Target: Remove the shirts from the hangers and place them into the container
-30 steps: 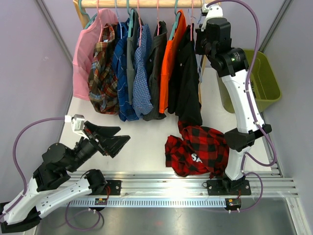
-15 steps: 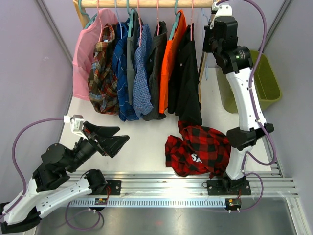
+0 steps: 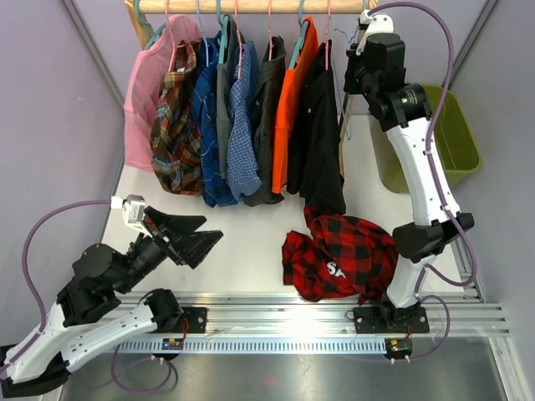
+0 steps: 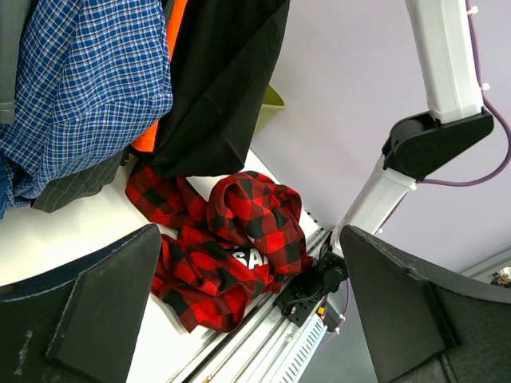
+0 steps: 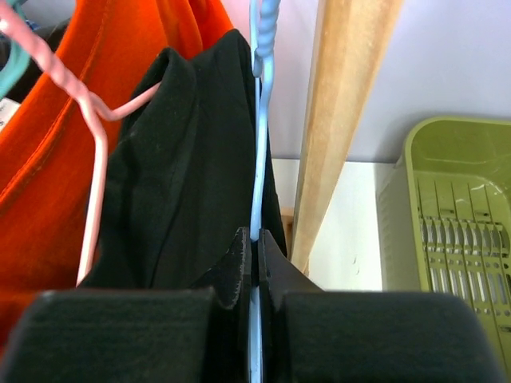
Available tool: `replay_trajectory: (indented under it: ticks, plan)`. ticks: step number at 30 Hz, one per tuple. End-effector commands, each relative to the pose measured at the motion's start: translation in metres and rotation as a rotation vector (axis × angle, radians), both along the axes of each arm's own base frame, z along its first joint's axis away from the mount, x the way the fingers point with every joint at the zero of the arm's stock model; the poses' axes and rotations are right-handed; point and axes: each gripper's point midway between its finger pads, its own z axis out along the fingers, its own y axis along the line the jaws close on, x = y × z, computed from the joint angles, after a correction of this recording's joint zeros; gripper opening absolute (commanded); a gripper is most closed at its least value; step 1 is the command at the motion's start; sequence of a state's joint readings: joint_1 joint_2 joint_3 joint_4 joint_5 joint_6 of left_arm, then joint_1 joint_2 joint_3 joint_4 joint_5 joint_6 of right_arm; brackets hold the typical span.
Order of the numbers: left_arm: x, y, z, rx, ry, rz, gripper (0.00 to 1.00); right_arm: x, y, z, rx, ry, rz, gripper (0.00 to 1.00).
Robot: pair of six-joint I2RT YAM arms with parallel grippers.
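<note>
My right gripper [image 5: 257, 239] is shut on the thin wire of a pale blue hanger [image 5: 263, 120]. It is held high by the right end of the wooden rail [image 3: 251, 7], beside the black shirt [image 5: 184, 175]. An orange shirt [image 3: 292, 109] on a teal hanger [image 5: 96, 159] hangs left of the black one. More shirts fill the rail further left. A red-and-black plaid shirt [image 3: 338, 255] lies crumpled on the table. My left gripper [image 3: 213, 230] hovers open at the near left, facing that plaid shirt [image 4: 223, 247], with nothing between its fingers. The olive-green container [image 3: 464, 142] stands at the far right.
A wooden upright [image 5: 343, 120] of the rack stands between the held hanger and the container [image 5: 463, 207]. Grey walls close in on both sides. The right arm's white link [image 3: 422, 167] rises in front of the container. A metal rail [image 3: 292, 313] runs along the near edge.
My right wrist has moved slightly right and down, keeping the pale blue hanger beside the black shirt. The left arm has stayed still.
</note>
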State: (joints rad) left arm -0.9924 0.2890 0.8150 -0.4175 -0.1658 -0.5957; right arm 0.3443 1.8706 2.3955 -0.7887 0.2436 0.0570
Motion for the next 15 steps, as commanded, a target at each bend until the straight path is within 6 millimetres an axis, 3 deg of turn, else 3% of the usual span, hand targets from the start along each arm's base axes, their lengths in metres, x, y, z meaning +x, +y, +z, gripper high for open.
replay_trajectory:
  ticks: [1, 2, 5, 6, 7, 10, 12, 15]
  plan:
    - [0.003, 0.000, 0.009, -0.027, -0.016, 0.012, 0.99, -0.024, -0.004, 0.012, 0.009, 0.001, 0.024, 0.25]
    - [0.003, -0.001, 0.008, -0.026, -0.014, 0.010, 0.99, -0.027, -0.006, 0.014, 0.011, -0.002, 0.020, 0.68]
    - [0.003, -0.001, 0.009, -0.028, -0.014, 0.009, 0.99, -0.043, -0.012, 0.030, 0.028, -0.041, 0.009, 0.87]
    - [0.003, -0.002, 0.008, -0.025, -0.012, 0.009, 0.99, -0.046, -0.012, 0.025, 0.021, -0.032, 0.008, 0.95]
    - [0.003, -0.002, 0.009, -0.026, -0.012, 0.007, 0.99, -0.059, -0.019, 0.041, 0.032, -0.072, -0.010, 0.96]
    - [0.004, -0.005, 0.008, -0.019, -0.009, 0.001, 0.99, -0.087, -0.032, 0.047, 0.042, -0.084, -0.051, 1.00]
    - [0.003, -0.006, 0.007, -0.018, -0.007, -0.004, 0.99, -0.104, -0.038, 0.042, 0.060, -0.071, -0.080, 0.99]
    - [0.003, -0.009, 0.006, -0.016, -0.003, -0.013, 0.99, -0.141, -0.055, 0.015, 0.079, -0.024, -0.140, 0.99]
